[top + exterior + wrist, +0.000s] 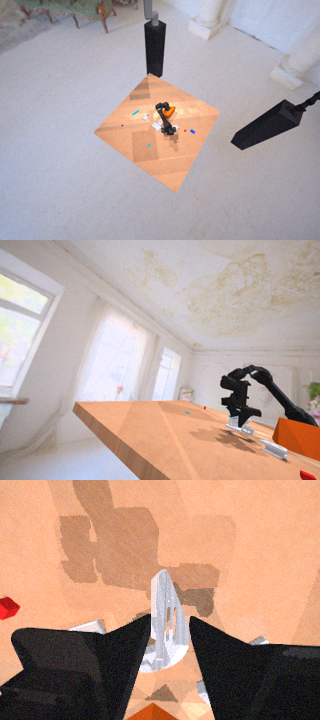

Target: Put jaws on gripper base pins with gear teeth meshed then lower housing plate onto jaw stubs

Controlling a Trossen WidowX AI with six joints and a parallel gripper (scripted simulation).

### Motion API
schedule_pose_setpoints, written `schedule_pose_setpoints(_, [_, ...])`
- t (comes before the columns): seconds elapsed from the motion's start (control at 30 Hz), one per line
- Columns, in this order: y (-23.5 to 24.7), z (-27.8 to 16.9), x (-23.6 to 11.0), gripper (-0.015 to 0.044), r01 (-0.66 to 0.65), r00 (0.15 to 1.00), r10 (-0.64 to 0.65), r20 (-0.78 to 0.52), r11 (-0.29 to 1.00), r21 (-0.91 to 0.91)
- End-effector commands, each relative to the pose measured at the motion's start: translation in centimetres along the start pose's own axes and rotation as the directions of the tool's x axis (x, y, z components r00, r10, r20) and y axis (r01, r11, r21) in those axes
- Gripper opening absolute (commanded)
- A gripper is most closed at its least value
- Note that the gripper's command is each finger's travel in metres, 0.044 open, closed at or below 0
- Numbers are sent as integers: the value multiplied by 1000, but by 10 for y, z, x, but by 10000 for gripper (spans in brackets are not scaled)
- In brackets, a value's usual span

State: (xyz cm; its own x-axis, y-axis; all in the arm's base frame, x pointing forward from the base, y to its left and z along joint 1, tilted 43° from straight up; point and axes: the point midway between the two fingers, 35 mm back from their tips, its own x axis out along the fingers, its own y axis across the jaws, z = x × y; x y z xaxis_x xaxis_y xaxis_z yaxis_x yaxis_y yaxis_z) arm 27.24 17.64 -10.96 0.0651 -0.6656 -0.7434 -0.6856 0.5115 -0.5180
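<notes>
My gripper point(169, 131) point(170, 619) points down and is shut on a white jaw point(161, 607). The jaw's slotted side and long upright wall show between the fingertips in the wrist view. Whether it touches the table is unclear. A flat white plate point(156, 126), seemingly the housing plate, lies left of the gripper in the top view. A smaller white part point(160, 122) lies beside it. Another white part point(176, 127) point(273, 448) point(90, 626) lies just right of the gripper. A further white part point(145, 117) lies farther left. Which is the base or second jaw is hard to tell.
An orange box point(169, 112) point(297, 437) stands near the arm's base. A red block point(185, 130) point(7, 608) and a blue block point(192, 131) lie to the right. A cyan bar point(135, 112), a small red piece point(122, 125) and a small cyan piece point(149, 145) lie farther out.
</notes>
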Motion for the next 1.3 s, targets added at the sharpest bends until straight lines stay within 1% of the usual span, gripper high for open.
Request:
schedule_pose_setpoints(0.0, [0,0,-13,134,-3,1000,3,-1,1000,6])
schedule_pose_setpoints(0.27, [0,-2,-37,134,-3,1000,3,-2,1000,4])
schedule_pose_setpoints(0.43, [-2,-3,-39,134,-3,1000,3,-2,1000,12])
schedule_pose_setpoints(0.87, [-38,-25,-43,134,-5,1000,5,1,984,180])
schedule_pose_setpoints(1.27, [-70,-49,-44,134,-4,1000,4,1,942,336])
